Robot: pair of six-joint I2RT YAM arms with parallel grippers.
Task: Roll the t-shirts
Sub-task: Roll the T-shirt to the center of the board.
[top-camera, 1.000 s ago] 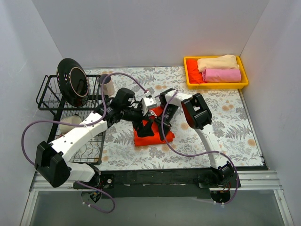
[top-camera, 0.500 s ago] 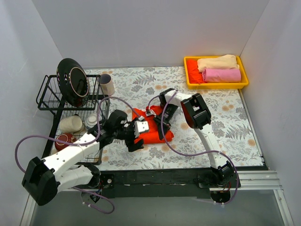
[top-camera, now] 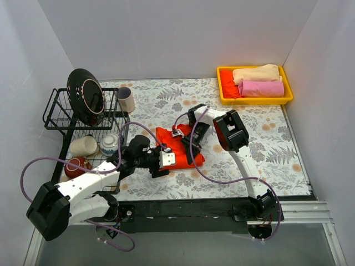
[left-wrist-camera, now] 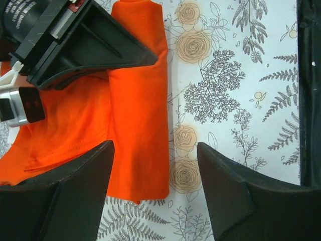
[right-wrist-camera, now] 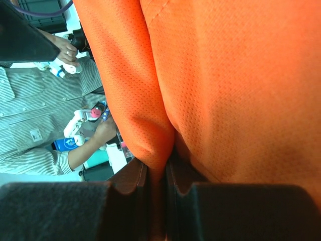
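The orange-red t-shirt (top-camera: 178,145) lies partly folded in the middle of the flowered table. In the left wrist view the t-shirt (left-wrist-camera: 135,110) shows a long folded edge. My left gripper (top-camera: 160,167) is open over the shirt's near-left corner, and its jaws (left-wrist-camera: 155,188) straddle that corner without touching it. My right gripper (top-camera: 191,148) rests on the shirt's right part. In the right wrist view it (right-wrist-camera: 158,175) is shut on a fold of the orange-red cloth (right-wrist-camera: 235,85). Rolled beige (top-camera: 255,73), pink (top-camera: 260,88) and orange-red (top-camera: 229,88) bundles lie in the tray.
A yellow tray (top-camera: 224,100) stands at the back right. A black wire dish rack (top-camera: 55,108) on the left holds a black plate (top-camera: 84,100), cups and bowls. A mug (top-camera: 126,100) stands beside it. The black table edge (left-wrist-camera: 308,100) runs close to the left gripper.
My left arm has come down over the shirt's near-left corner and its gripper is now closing there. The right gripper has stayed on the shirt.
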